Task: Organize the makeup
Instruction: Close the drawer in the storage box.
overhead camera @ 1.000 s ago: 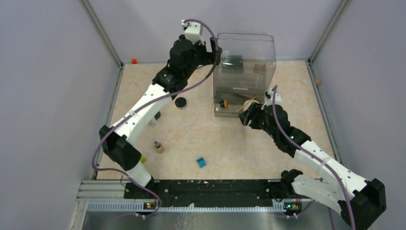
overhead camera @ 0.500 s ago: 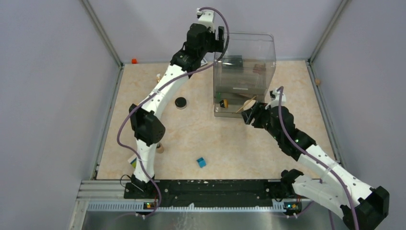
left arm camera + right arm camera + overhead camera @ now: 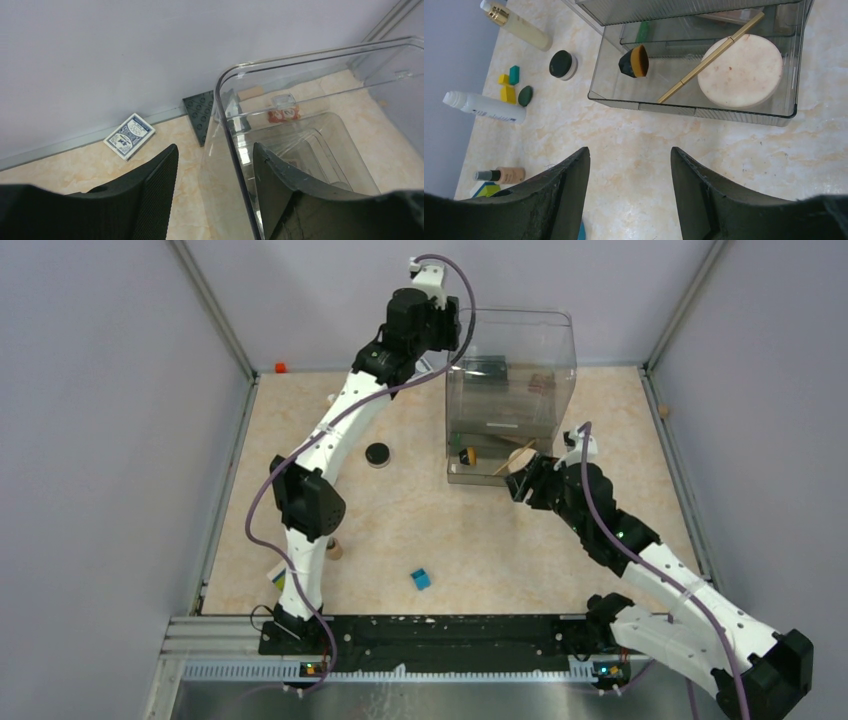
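A beige marbled bench (image 3: 480, 540) lies between plain grey walls, and at its far side stands a tall clear plastic organiser (image 3: 540, 350). Your left pincer (image 3: 215, 150) is raised at the organiser's upper left corner. Its jaws stand apart astride the top rim of the clear wall, one finger outside and one inside, and they are not pinched on it. Beyond it, against the back wall, lie a blue-and-white patterned card box (image 3: 129, 135) and a dark grey studded plate (image 3: 200, 112).

Your right pincer (image 3: 629, 155) hangs well above the bench just in front of the organiser's open bottom tray, jaws parted and holding nothing. In that tray lie a beige round disc (image 3: 741, 70), a slim gold stick (image 3: 709, 57) resting across the disc's edge, and a stubby black brush with orange bristles (image 3: 634, 61).

The other makeup is out on the bench to the left of the organiser. A black round compact (image 3: 561, 65) sits nearest it. A gold-capped clear bottle (image 3: 519, 25) lies farther back, and a white bottle (image 3: 486, 106) lies on its side beside some yellow and green toy blocks (image 3: 511, 85). A tan tube (image 3: 501, 175) lies nearer your arms, and a small blue cube (image 3: 421, 580) sits mid-bench.
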{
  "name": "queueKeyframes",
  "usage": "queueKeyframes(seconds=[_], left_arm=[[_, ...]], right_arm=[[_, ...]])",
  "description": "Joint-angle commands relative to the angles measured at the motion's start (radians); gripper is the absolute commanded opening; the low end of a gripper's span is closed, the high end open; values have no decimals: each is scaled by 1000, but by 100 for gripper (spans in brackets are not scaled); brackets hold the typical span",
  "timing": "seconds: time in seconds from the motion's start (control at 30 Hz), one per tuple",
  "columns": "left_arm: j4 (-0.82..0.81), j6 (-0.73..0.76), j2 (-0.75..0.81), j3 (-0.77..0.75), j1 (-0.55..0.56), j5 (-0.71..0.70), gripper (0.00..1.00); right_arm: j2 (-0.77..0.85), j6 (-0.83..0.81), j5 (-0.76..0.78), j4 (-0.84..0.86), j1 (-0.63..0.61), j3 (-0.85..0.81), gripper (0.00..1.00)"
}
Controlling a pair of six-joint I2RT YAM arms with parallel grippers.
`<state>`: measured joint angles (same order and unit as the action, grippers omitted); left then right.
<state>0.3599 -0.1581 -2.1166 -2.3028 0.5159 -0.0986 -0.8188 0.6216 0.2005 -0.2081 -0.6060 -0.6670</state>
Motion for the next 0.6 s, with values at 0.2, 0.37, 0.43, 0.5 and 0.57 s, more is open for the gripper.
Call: queueKeyframes(seconds=[0.2, 0.37, 0.43, 0.5, 0.57], left_arm=[[1, -8, -21, -39, 1, 52, 52], [2, -11, -18, -36, 1, 62, 35], [2, -13, -14, -30, 2, 63, 29], [1, -17, -14, -21, 1, 66, 25], [0, -19, -14, -12, 4, 64, 21]], right_arm=[[26, 4, 3, 6, 6, 16, 59], [26, 1, 2, 16, 6, 33, 59], [29, 7, 9, 36, 6, 50, 58], [32, 17, 18, 65, 6, 74, 58], [30, 30, 23, 108, 5, 102, 58]])
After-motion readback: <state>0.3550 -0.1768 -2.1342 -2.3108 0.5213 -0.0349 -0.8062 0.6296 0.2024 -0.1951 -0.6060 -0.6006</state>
